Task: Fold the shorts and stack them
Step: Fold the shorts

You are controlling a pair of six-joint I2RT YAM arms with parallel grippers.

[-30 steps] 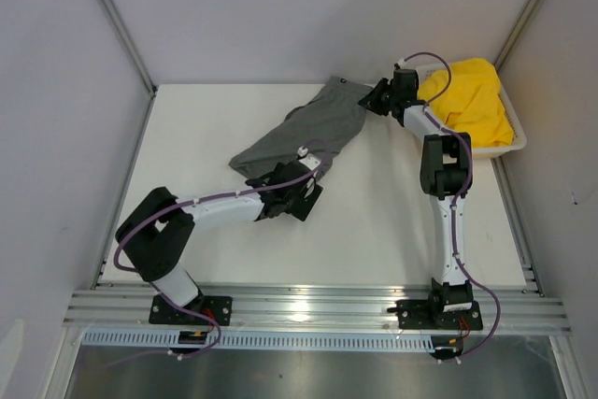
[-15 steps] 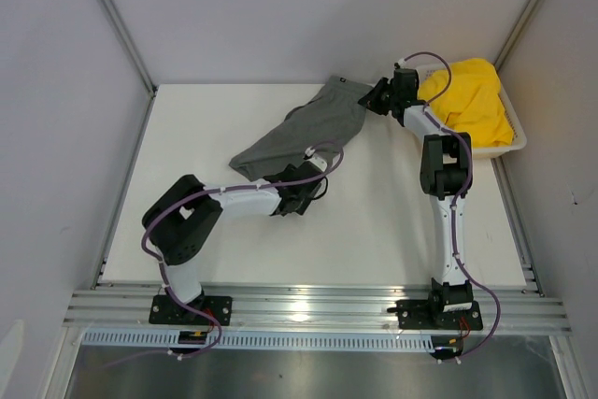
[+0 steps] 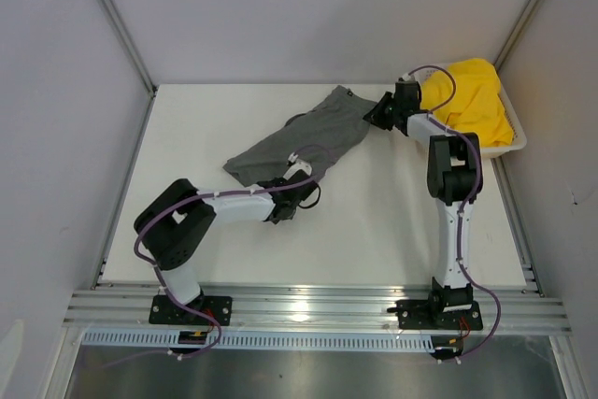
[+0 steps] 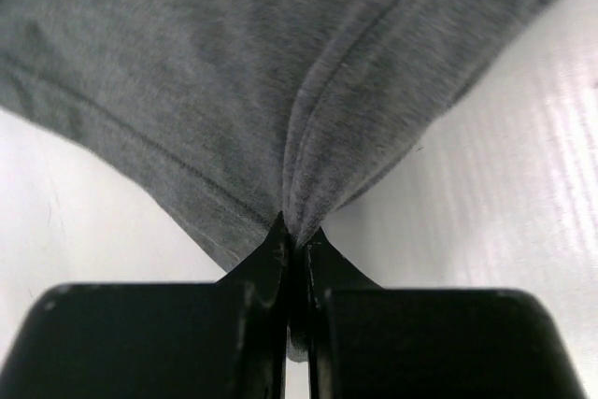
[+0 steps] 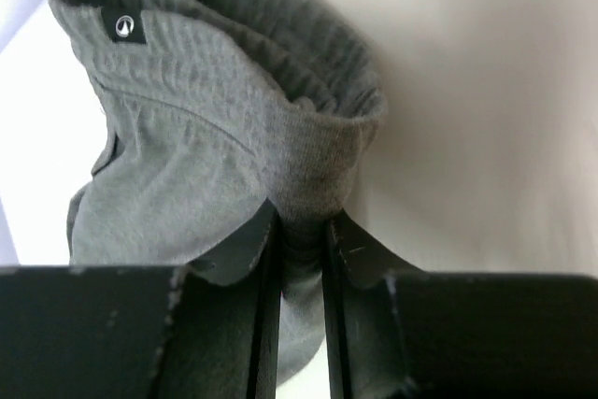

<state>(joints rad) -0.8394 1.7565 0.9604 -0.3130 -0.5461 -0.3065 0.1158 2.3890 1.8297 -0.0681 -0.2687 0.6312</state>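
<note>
Your plain dark grey cloth shorts lie spread on the white table in the upper middle of the top view. They run slantwise from a leg hem at the lower left up to the waistband at the upper right.

In the left wrist view the grey shorts fill the upper part of the frame and draw down into a tight pleat at the centre. Your left gripper is clenched on that pleat, jaws pressed together with only the pinch of fabric between them. From above, the left gripper sits at the lower edge of the garment, just left of centre.

In the right wrist view the ribbed waistband of the grey shorts bunches up and folds over, with a small black tag at the upper left. Your right gripper is grasping that waistband, which packs the narrow gap between the jaws. From above, the right gripper is at the garment's upper right corner.

The bright yellow cloth shorts are heaped in the white plastic mesh basket at the upper right of the top view, just beside the right arm's wrist.
</note>
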